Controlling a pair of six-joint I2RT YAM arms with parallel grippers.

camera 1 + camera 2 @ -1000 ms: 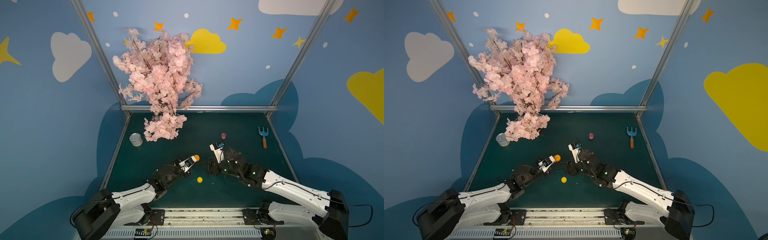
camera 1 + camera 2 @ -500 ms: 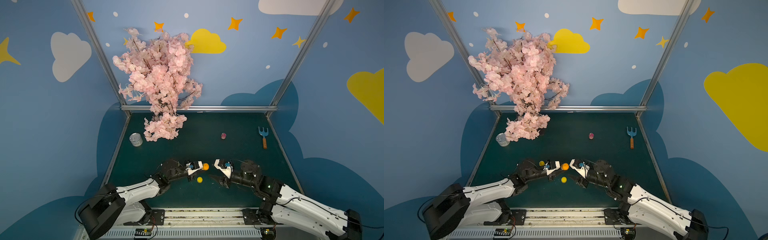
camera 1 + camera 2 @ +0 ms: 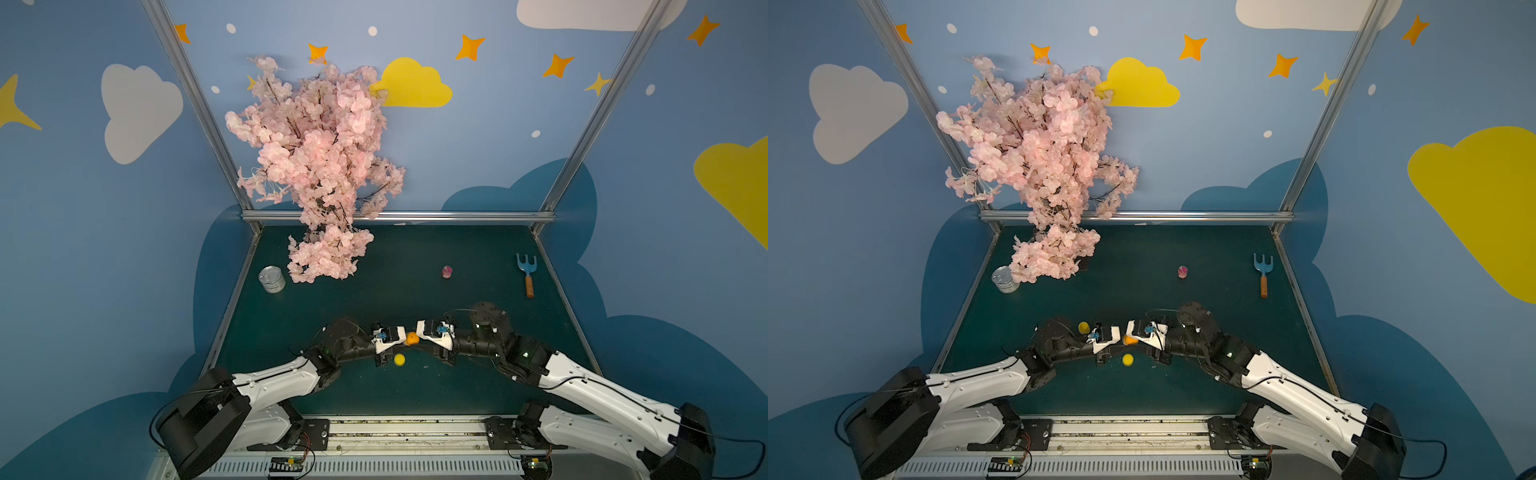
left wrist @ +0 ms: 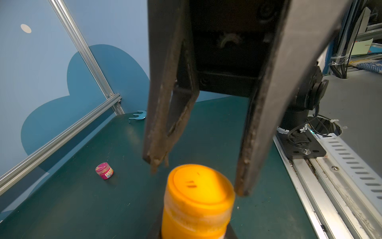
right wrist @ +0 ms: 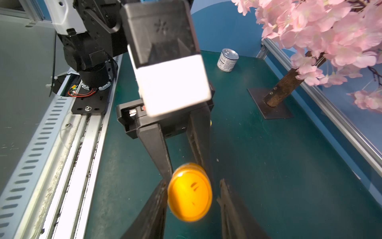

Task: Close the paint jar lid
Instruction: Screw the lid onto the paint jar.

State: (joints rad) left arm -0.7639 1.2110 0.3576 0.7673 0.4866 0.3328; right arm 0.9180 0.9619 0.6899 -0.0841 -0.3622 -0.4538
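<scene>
My left gripper [image 3: 403,340] [image 3: 1121,341] is shut on the orange paint jar [image 3: 412,338] [image 3: 1131,340], holding it just above the table, lid end toward the right arm. In the left wrist view the orange lid [image 4: 198,186] sits on the jar's top; only slivers of my own jaws show beside the jar's base. My right gripper [image 3: 419,337] [image 5: 192,186] faces it head-on, open, one finger on each side of the lid [image 5: 189,198]. One finger [image 5: 159,198] lies against the lid's rim. A gap shows at the other finger [image 5: 226,198].
A small yellow round piece [image 3: 399,359] lies on the table below the jar, another [image 3: 1083,327] behind the left arm. Further back are a pink jar [image 3: 447,271], a blue rake [image 3: 527,270], a tin can [image 3: 272,279] and the blossom tree [image 3: 316,166].
The left gripper swung the jar rightward toward the middle. The right gripper came forward to meet it, and its jaws narrowed around the lid.
</scene>
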